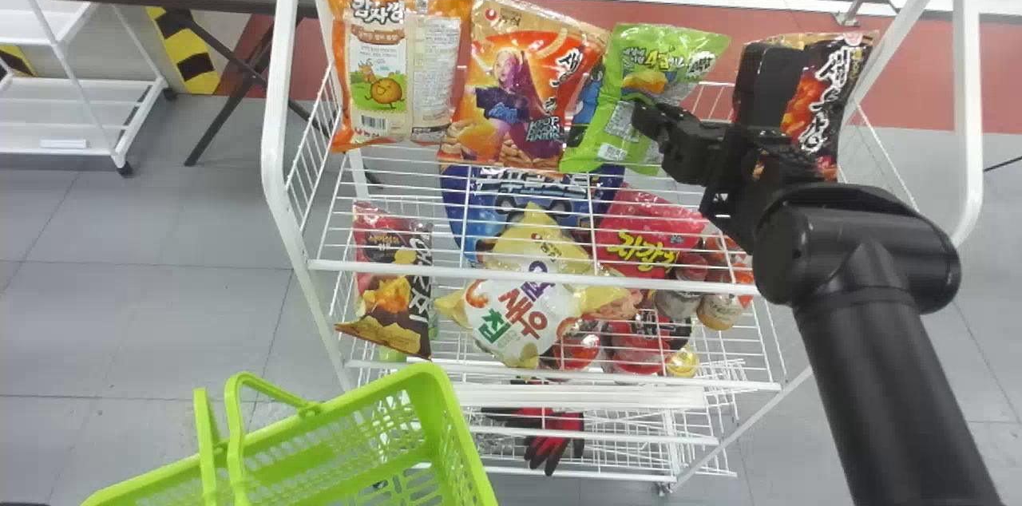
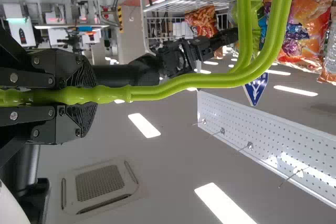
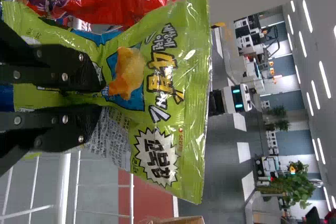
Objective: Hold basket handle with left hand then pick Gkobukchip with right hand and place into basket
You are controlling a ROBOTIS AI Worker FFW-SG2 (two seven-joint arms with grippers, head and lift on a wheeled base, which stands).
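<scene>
- At left, a green basket [image 1: 459, 418] sits near the wire rack [image 1: 551, 280], its basket handle [image 1: 233, 442] clamped tightly in the left gripper [image 2: 79, 97].
- An orange-red snack bag [image 1: 519, 83] crowds the left side of the Gkobukchip [image 1: 639, 91].
- The green Gkobukchip stands at the rack's upper tier, long axis slanting in the head view from lower left to upper right.
- The right gripper [image 1: 651, 123] comes in from the right, jaws nearly together, pinching film gathered between its tips; the bag spreads out past them, one crimped end beyond.
- Farther right, open space separates the green bag's upper edge from a dark snack bag [image 1: 834, 91], behind the right gripper's body.
</scene>
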